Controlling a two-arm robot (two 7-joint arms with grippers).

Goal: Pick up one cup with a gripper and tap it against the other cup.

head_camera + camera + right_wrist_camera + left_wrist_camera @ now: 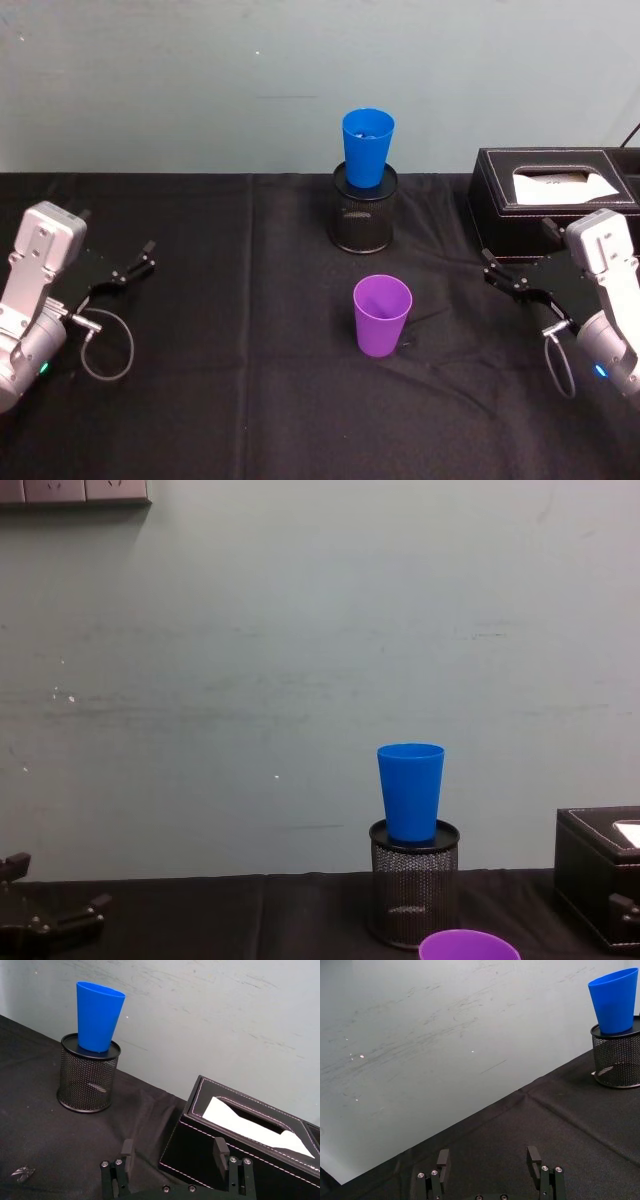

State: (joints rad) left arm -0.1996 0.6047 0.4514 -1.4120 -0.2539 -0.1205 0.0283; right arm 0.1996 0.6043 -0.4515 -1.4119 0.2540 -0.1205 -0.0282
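Note:
The purple cup (382, 315) stands upright on the black cloth at the table's middle; its rim (470, 946) shows in the chest view. Behind it the blue cup (367, 146) sits upright on the flat top of a black mesh pen holder (364, 215), also seen from the wrists as the blue cup (615, 1001) (98, 1016). My left gripper (135, 262) rests far to the left, open and empty (488, 1160). At the right, my right gripper (497, 272) is open and empty too (172, 1152), well clear of both cups.
A black leather tissue box (545, 190) stands at the back right, close in front of the right gripper (240, 1145). A pale wall runs just behind the table. Black cloth covers the table (250, 380).

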